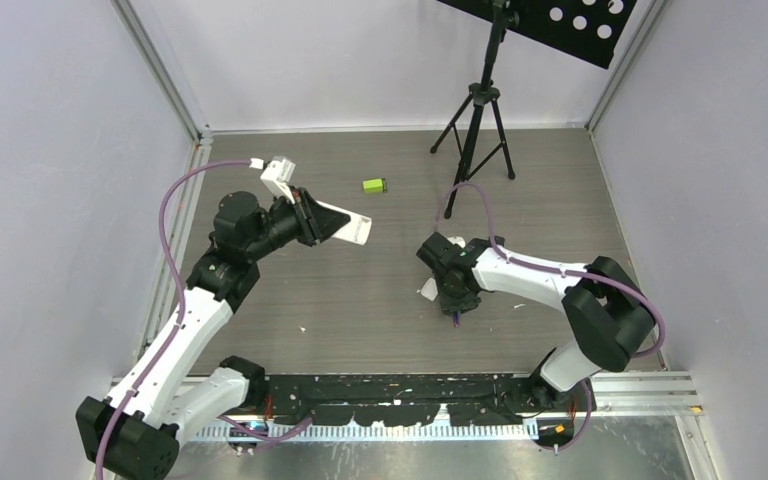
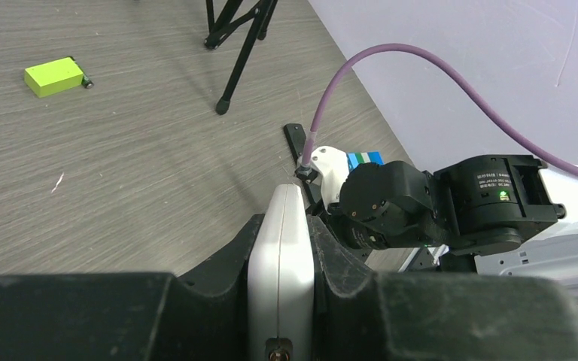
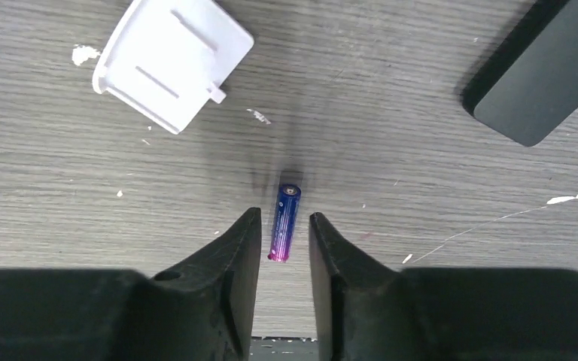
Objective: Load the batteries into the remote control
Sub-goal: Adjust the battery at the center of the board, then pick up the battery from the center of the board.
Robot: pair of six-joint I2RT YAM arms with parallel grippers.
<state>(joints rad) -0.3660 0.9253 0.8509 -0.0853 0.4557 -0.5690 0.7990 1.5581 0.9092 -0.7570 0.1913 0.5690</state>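
Observation:
My left gripper (image 1: 312,218) (image 2: 284,222) is shut on the white remote control (image 1: 348,226) (image 2: 281,263). It holds the remote edge-on above the table, its free end pointing right. A blue-purple battery (image 3: 288,200) (image 1: 457,320) lies on the wood-grain table. My right gripper (image 1: 457,303) (image 3: 284,219) points down over it. The jaws are open a little, one fingertip on each side of the battery's near half, with a thin gap on both sides. Close by, to the upper left in the right wrist view, lies the white battery cover (image 3: 169,62) (image 1: 427,291).
A lime-green block (image 1: 374,185) (image 2: 53,76) with a small dark piece at its end lies at the back of the table. A black tripod stand (image 1: 475,120) is at the back right. A dark flat slab (image 3: 538,71) lies right of the battery.

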